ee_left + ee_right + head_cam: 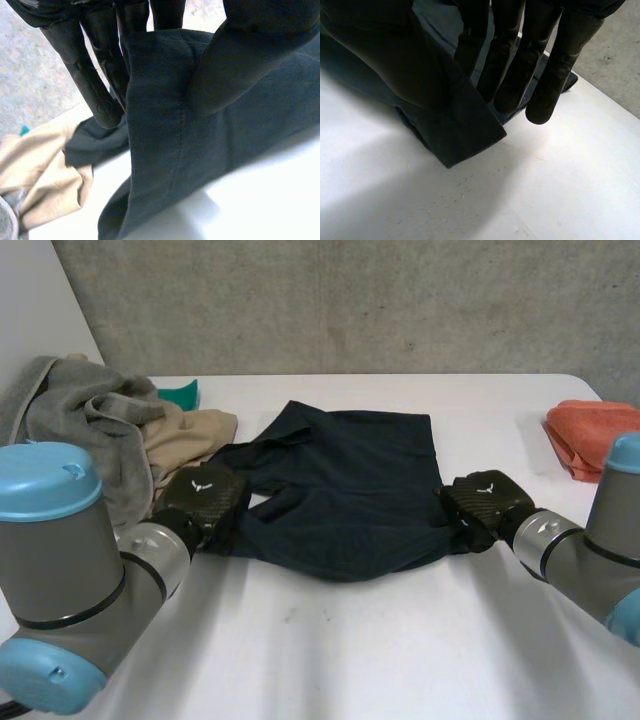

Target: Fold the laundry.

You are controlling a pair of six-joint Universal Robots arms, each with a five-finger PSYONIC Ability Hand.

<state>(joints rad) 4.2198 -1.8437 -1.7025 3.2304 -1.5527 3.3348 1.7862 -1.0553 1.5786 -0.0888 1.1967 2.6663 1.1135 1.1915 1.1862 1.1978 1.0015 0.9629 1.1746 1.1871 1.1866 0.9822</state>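
Two black hands grip the near edge of one dark garment (350, 490), which lies spread in the middle of the counter (350, 650). The left hand (205, 495) is at the garment's eight o'clock corner. Its thumb (240, 60) presses on top of the cloth and its fingers (95, 90) run straight behind it, so the edge is pinched between them. The right hand (480, 502) is at the four o'clock corner and likewise has the hem caught between its thumb (395, 60) and its straight fingers (545, 70).

To me this looks like the start of a lift to shake the garment out and spread it flat: both near corners are gripped and the cloth isn't flat yet. The next move, I'd judge, is for both arms to lift together and stretch the near edge between them, so the garment hangs and can be shaken out. They would need to stay level so the cloth doesn't skew. The left side is rumpled and may drag.

Farther off, at ten o'clock, a grey towel (80, 420) lies heaped. A beige cloth (190, 435) sits just beside the garment, with a scrap of teal cloth (182, 393) behind it. At two o'clock, well apart, sits a folded orange cloth (590, 435).
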